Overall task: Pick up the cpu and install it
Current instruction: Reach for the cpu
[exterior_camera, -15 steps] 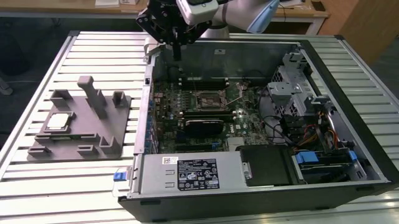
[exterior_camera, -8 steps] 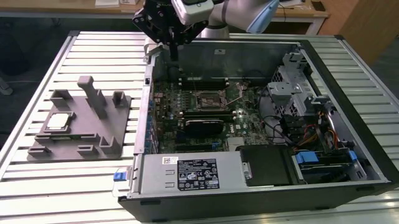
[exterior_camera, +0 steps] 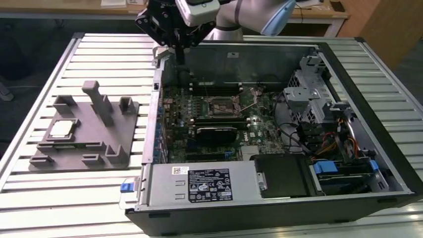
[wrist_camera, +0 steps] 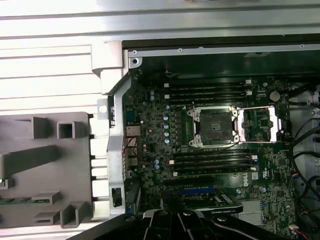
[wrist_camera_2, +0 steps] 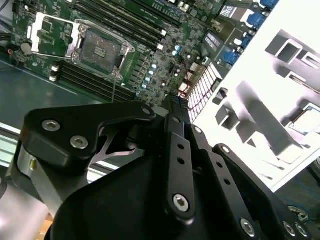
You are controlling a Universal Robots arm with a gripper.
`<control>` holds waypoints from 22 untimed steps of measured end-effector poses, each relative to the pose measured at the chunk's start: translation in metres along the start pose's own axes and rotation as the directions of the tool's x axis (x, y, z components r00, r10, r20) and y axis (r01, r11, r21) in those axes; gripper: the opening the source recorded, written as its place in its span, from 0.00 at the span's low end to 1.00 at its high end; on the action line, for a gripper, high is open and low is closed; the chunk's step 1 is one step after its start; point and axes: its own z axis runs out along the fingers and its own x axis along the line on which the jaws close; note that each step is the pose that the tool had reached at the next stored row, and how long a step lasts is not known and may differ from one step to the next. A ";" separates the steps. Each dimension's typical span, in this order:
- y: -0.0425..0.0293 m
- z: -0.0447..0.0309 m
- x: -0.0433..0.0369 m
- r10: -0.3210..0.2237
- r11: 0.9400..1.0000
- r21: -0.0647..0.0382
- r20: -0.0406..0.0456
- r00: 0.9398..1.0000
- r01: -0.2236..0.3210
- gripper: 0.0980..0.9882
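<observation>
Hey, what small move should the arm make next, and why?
Probably swing the tool toward the exterior view's left, over the cpu: it lies on the grey fixture, while the tool hangs empty above the edge of the computer case.

A counter [exterior_camera: 86, 54] of ribbed silver metal slats fills most of the exterior view, its grooves running from side to side. Behind it stands a pale wooden desk [exterior_camera: 317, 12] with a white frame. A brown wooden panel [exterior_camera: 390, 29] rises at the exterior view's right. Dark floor [exterior_camera: 26, 54] shows at its left. The light is even and the shadows are soft.
</observation>
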 end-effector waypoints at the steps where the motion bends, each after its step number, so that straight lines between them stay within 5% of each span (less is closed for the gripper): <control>1: -0.0001 0.0000 0.0011 0.000 1.000 0.000 0.000 1.000 0.000 0.01; 22: -0.0019 -0.0005 0.0254 0.000 1.000 0.000 0.001 1.000 0.000 0.01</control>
